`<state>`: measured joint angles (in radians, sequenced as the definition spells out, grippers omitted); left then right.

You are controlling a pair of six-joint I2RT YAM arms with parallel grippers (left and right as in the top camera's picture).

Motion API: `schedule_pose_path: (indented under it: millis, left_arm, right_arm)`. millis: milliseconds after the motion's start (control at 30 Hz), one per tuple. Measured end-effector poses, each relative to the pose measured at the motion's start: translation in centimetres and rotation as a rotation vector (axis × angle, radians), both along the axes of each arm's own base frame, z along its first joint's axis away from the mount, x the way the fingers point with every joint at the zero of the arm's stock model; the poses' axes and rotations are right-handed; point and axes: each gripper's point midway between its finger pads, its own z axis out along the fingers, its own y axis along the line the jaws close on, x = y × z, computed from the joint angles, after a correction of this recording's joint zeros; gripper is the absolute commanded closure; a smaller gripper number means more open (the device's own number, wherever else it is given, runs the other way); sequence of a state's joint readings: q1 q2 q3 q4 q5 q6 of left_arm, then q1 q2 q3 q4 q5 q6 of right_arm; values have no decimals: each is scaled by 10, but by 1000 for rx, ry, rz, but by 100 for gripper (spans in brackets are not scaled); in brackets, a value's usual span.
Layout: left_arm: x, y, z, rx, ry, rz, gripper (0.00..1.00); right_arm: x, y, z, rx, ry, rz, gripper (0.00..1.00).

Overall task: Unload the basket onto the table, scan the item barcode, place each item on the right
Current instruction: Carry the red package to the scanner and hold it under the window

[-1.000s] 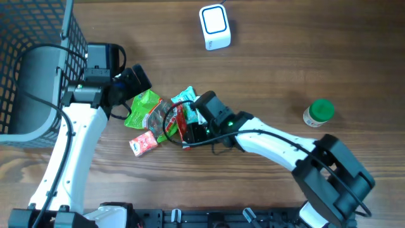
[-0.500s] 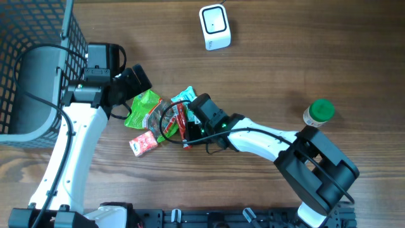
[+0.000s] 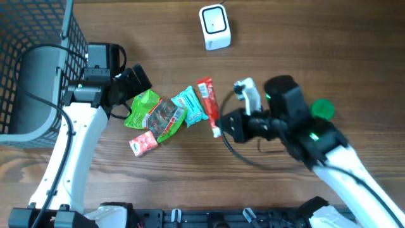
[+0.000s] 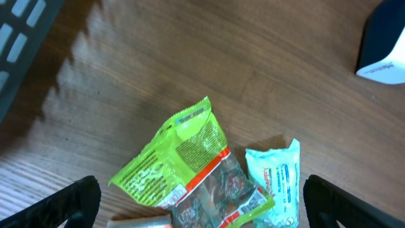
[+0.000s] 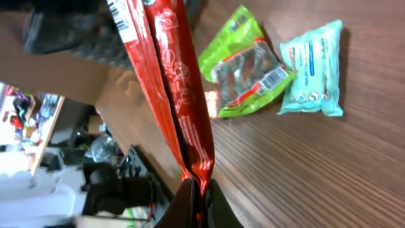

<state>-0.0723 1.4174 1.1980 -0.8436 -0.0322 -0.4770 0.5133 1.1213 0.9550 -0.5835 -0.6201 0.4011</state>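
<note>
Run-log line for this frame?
phase: pre-scan | right gripper: shut on red packet end | left gripper: open, over green packet | scanner: apart from red packet

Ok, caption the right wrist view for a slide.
Right jaws shut on one end of the red packet, green bag and teal pack lying on the wooden table beyond.

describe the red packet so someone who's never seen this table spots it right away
Below the white scanner box on the wooden table sits a cluster of snack packets. The red packet is at the cluster's right edge, its lower end pinched in the right gripper. It alone is long and narrow; the green packet and teal packet nearby are wider and unheld.
</note>
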Motion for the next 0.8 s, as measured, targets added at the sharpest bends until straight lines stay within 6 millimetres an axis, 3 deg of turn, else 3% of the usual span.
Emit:
schedule_pose_path:
  millis: [67,133,400,533,633,667,700,767,800]
  left_arm:
    - [0,0,0,0,1,0,0]
    - [0,0,0,0,1,0,0]
    - [0,0,0,0,1,0,0]
    - [0,0,0,0,0,0,0]
    - [0,0,0,1,-2,0,0]
    - [0,0,0,0,2,0,0]
    - [0,0,-1,0,3,0,0]
    - [0,0,-1,0,3,1,0]
    - [0,0,-1,1,4,0,0]
  right_arm:
    - [-12,-8,20,20,-71,11,96]
    - [-16,-10,22,17,-83,17,96]
    - [8,-20,-14,-151,-123,-16,96]
    - [20,-43,-16,-266,-63,-85,96]
    - [50,-61,35,-374,-48,-106,96]
    - [71,-58,59,-409,-91,-107,96]
    - [88,-62,71,-480,-101,-111,96]
    - [135,-66,78,-592,-179,-153,96]
    - [154,-69,69,-645,-204,-175,96]
